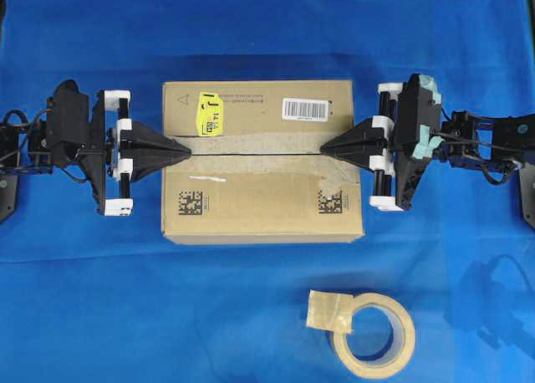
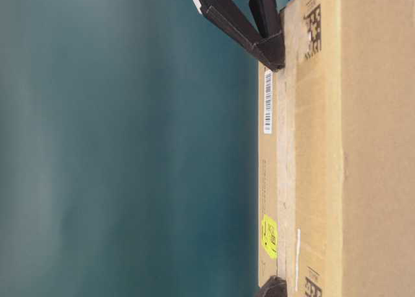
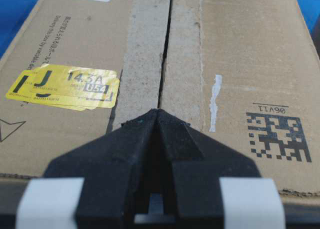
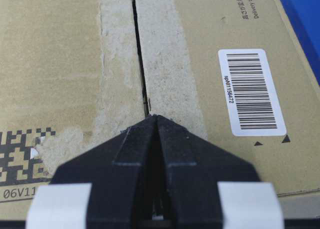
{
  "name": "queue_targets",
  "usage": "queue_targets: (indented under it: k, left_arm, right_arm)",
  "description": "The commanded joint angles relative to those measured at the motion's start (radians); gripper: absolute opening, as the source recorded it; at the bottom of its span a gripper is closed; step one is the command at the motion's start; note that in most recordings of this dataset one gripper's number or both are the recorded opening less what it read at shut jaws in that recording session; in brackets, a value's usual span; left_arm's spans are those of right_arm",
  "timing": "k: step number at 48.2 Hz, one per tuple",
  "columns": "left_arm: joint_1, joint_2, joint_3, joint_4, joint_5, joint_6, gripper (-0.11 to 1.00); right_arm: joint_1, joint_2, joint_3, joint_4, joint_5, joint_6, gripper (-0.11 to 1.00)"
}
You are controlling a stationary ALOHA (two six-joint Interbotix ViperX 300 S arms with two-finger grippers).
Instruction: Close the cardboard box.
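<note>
The cardboard box sits mid-table with its two top flaps folded flat, meeting at a narrow centre seam between old tape strips. A yellow sticker and a white barcode label are on the far flap. My left gripper is shut and empty, its tip resting at the seam's left end, as the left wrist view shows. My right gripper is shut and empty, its tip at the seam's right end, also in the right wrist view. The box fills the right part of the table-level view.
A beige tape roll with a loose strip end lies on the blue cloth in front of the box, to the right. The arms lie level at either side of the box.
</note>
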Motion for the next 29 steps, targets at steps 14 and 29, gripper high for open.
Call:
queue_targets:
  k: [14, 29]
  left_arm:
    - [-0.008, 0.0, -0.012, 0.002, -0.003, 0.002, 0.0]
    - [-0.008, 0.002, -0.014, 0.002, 0.0, 0.002, 0.0]
  right_arm:
    - [-0.005, -0.011, -0.012, -0.002, -0.008, -0.002, 0.0]
    - [-0.005, -0.011, -0.011, 0.0, -0.003, -0.002, 0.0]
